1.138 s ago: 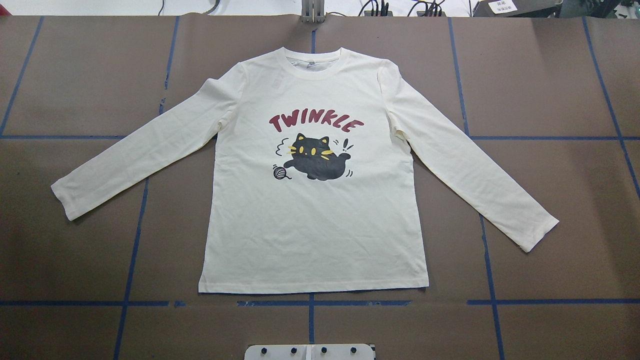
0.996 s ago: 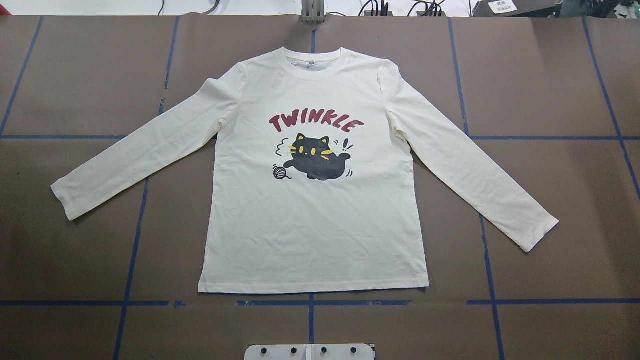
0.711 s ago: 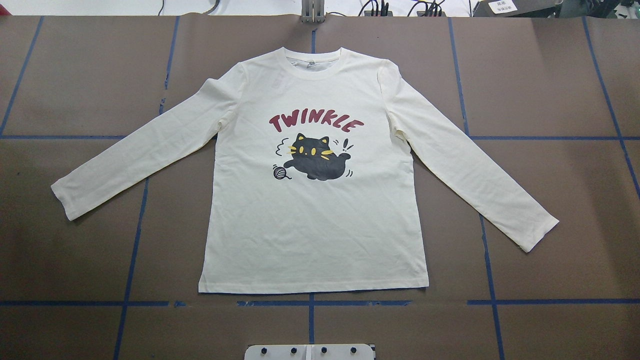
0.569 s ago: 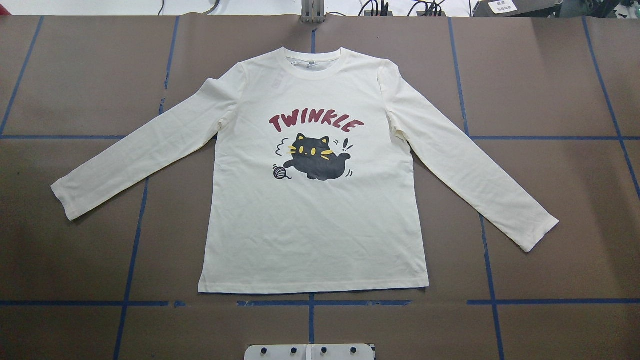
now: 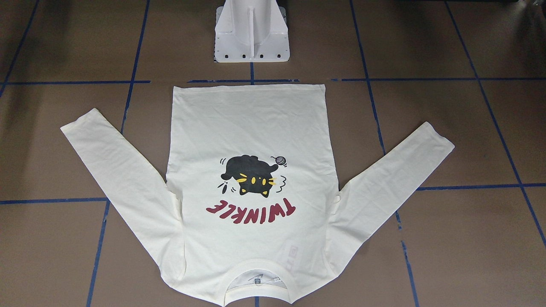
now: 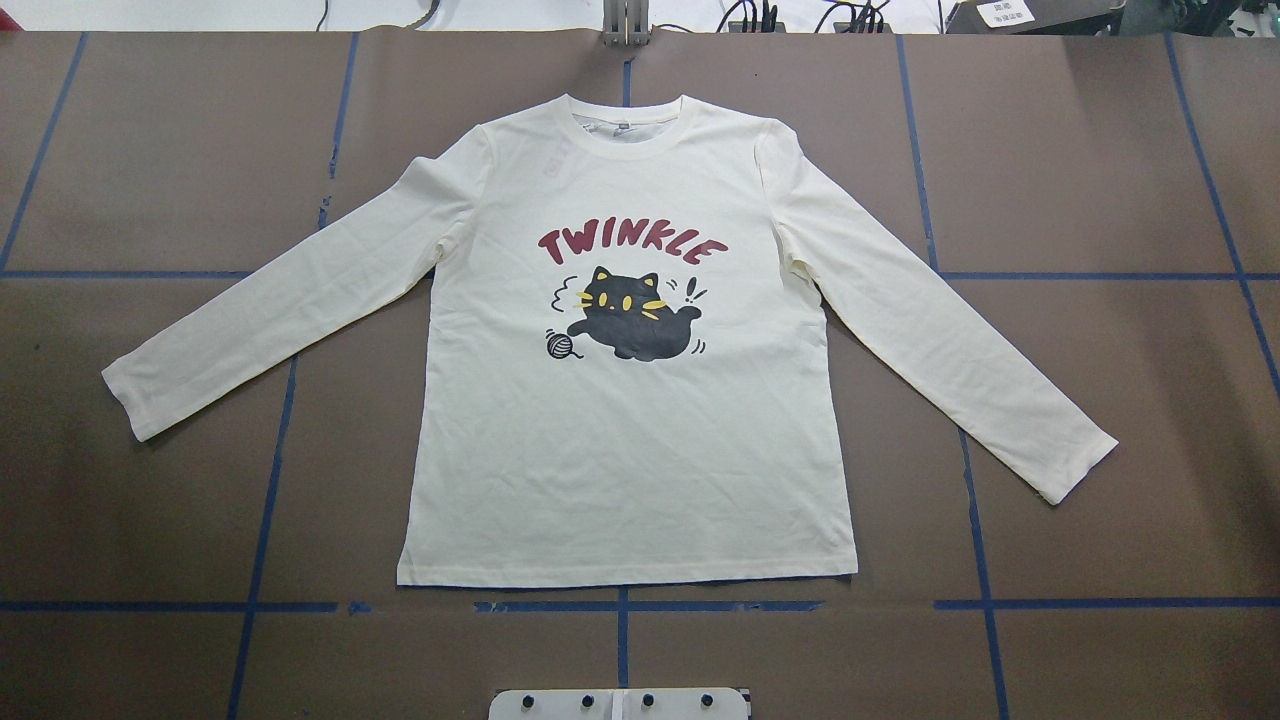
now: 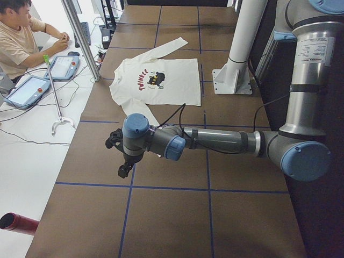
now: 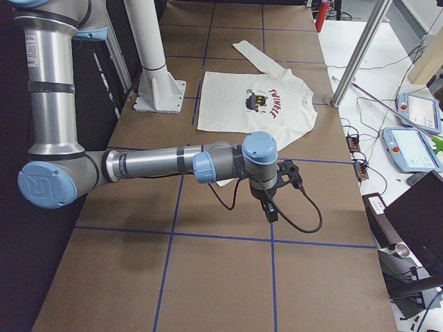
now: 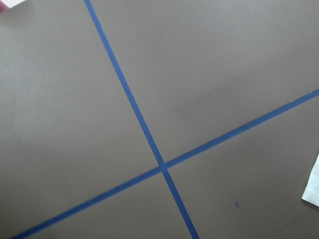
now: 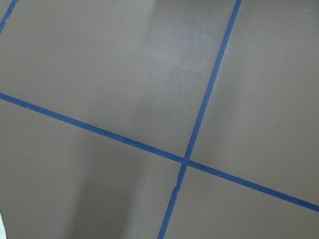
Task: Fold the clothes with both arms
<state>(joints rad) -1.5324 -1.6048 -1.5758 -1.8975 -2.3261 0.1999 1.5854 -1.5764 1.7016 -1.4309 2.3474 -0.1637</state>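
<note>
1. Cream-white cotton long-sleeved shirt (image 6: 630,450), with a black cat print and red "TWINKLE" lettering, lies flat and print-up in the middle of the brown paper-covered table (image 6: 150,150). Its sleeves are angled outward and its hem lies toward the white pedestal base (image 5: 251,38).
2. Over the last second we see no change from overhead: the shirt has not shifted, so we judge that folding has not started.
3. Black left gripper (image 7: 123,171) and black right gripper (image 8: 271,213) hang over bare table past the sleeve ends, off the cloth. We cannot tell how their jaws stand.
4. We see no containers.
</note>
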